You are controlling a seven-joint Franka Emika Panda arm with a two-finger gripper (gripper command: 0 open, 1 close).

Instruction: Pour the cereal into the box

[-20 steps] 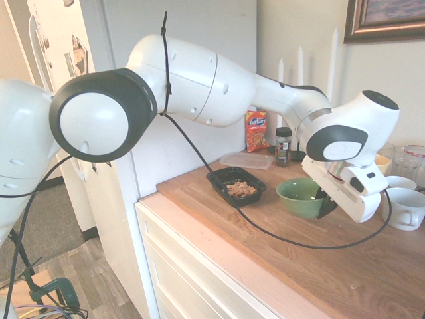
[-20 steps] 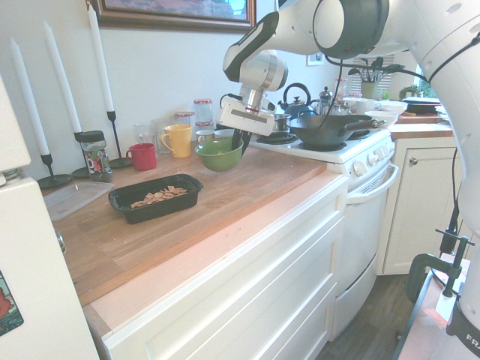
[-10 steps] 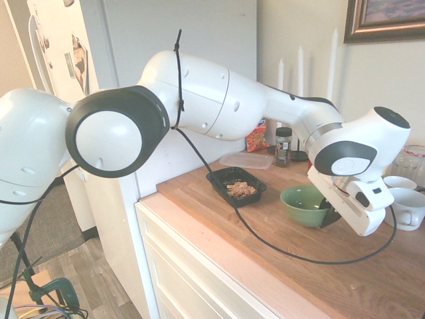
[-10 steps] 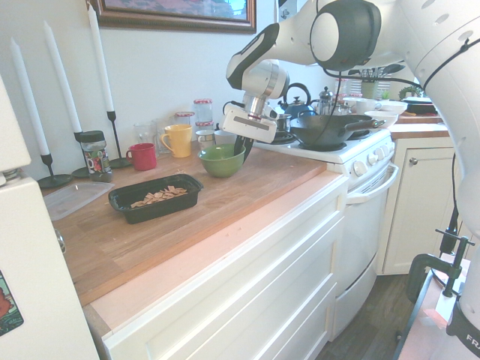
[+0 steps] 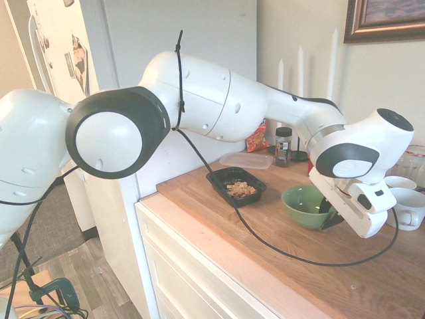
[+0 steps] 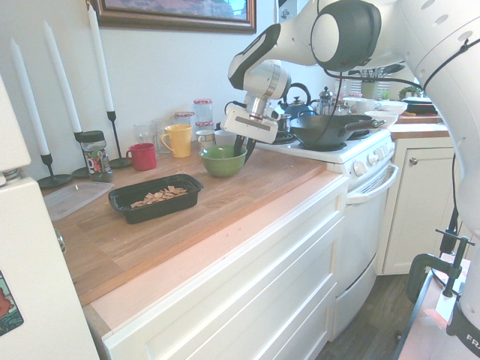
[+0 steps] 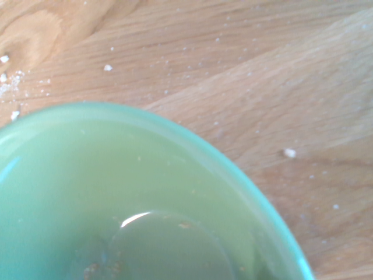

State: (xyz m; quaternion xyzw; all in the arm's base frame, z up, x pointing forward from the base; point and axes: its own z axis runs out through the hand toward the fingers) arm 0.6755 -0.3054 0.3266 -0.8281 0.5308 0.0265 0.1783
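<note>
Green bowl (image 6: 219, 161) and gripper (image 6: 244, 147) have both come down and a bit toward the stove (image 6: 360, 161) since a second ago; the fingers (image 6: 238, 145) were together then, now slightly apart.

Cereal (image 5: 240, 190) sits in the box (image 5: 223, 185), heaped toward one end, well off from the gripper on the fridge (image 5: 192, 40) side. Box is upright on the counter (image 5: 265, 229), same level as the bowl. Bowl is right at the gripper, upright, with its rim by the fingertips. One finger looks to be inside the rim and the other outside, though the overlap makes contact hard to call. Wrist view has a few crumbs (image 7: 90, 269) in the bowl, plus white specks (image 7: 289, 153) on the wood around it.

Past the box from the gripper: clear flat container (image 5: 247, 160), then dark-lidded jar (image 5: 283, 147) and orange-red snack bag (image 5: 257, 137), partly hidden by the arm. Candles (image 6: 101, 64) in dark holders stand near the jar, well away from the gripper. Red mug (image 6: 142, 156) and yellow mug (image 6: 178, 140) are between those and the gripper, wall side. White mug (image 5: 406, 207) is near the gripper. On its other side, the stove carries a dark pan (image 6: 330, 129) and kettle (image 6: 298, 103).
</note>
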